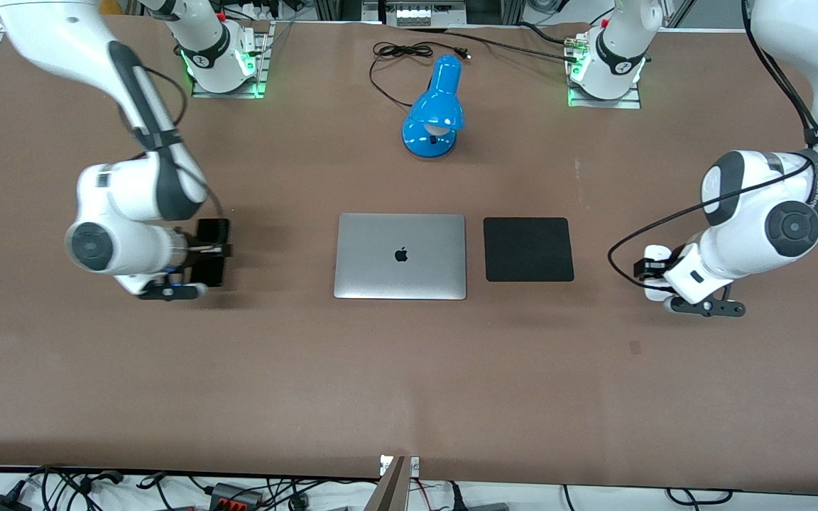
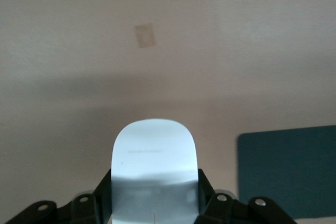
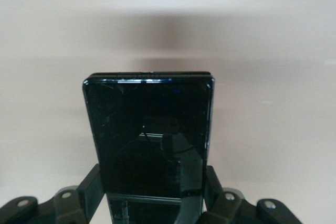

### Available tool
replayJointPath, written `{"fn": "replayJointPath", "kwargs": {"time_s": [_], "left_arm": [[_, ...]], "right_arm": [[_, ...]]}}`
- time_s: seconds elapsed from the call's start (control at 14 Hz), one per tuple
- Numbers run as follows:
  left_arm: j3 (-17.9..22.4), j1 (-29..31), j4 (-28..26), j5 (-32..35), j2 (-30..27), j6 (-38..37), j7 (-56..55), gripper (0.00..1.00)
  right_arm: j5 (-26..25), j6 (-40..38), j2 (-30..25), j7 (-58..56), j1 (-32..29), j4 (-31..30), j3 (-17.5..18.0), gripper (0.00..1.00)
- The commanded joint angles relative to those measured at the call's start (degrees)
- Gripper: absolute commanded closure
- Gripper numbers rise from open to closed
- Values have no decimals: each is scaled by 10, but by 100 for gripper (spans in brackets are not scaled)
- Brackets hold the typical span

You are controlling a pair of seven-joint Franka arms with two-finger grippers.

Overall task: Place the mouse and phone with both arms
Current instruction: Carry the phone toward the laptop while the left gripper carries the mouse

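The white mouse (image 1: 656, 254) is gripped in my left gripper (image 1: 654, 275) toward the left arm's end of the table, beside the square black mat (image 1: 528, 249). In the left wrist view the mouse (image 2: 155, 150) sits between the black fingers (image 2: 103, 192), the jaws pressed on its sides. The black phone (image 1: 211, 231) is gripped in my right gripper (image 1: 210, 250) toward the right arm's end of the table, beside the laptop. In the right wrist view the phone (image 3: 149, 129) juts out from between the fingers (image 3: 90, 187), face up, over bare table.
A closed silver laptop (image 1: 400, 255) lies mid-table with the black mat beside it; the mat's corner shows in the left wrist view (image 2: 286, 171). A blue desk lamp (image 1: 436, 106) and its black cable (image 1: 395, 53) stand farther from the front camera. The table is brown.
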Motion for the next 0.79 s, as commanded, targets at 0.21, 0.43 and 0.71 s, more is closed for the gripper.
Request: {"fn": "replayJointPath", "kwargs": {"time_s": [0.21,0.43,0.71], "left_arm": [[-73,0,4,10,-17,-45,-85,53],[-115,-1,-8,11,-15,-39,-145,53],[-126,-30,-68,12,-15,22,-195,53]], "right_arm": [[58,65,48,30,56,10,-4,85],[58,86,62,74,96,9,-4,85],[54,102,78,105,120,9,-4,85]]}}
